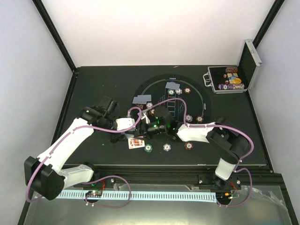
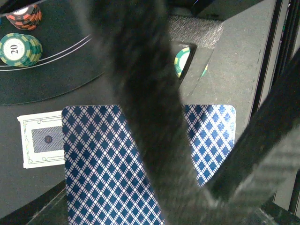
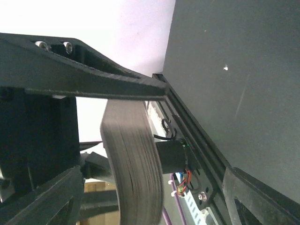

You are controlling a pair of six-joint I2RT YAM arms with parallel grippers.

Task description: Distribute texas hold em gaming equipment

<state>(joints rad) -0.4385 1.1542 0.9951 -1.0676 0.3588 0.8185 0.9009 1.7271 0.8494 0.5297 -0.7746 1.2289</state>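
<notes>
At the near-left edge of the round mat (image 1: 197, 96), the left gripper (image 1: 139, 125) is pinched shut on a blue-diamond-backed card (image 2: 103, 164). The right gripper (image 1: 151, 127) meets it there, spread wide around the deck (image 3: 133, 159). A face-up card (image 1: 136, 143) and chips (image 1: 166, 147) lie just outside the mat's near rim.

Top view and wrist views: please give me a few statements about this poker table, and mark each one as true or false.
1. The silver-edged case stands open. True.
2. The right gripper holds a deck of cards. True.
3. The face-up card lies inside the case. False: it lies on the table, on the near side.
4. The green chip marked 20 lies alone. False: it tops a stack.
5. A face-down card lies on the table. True.
</notes>
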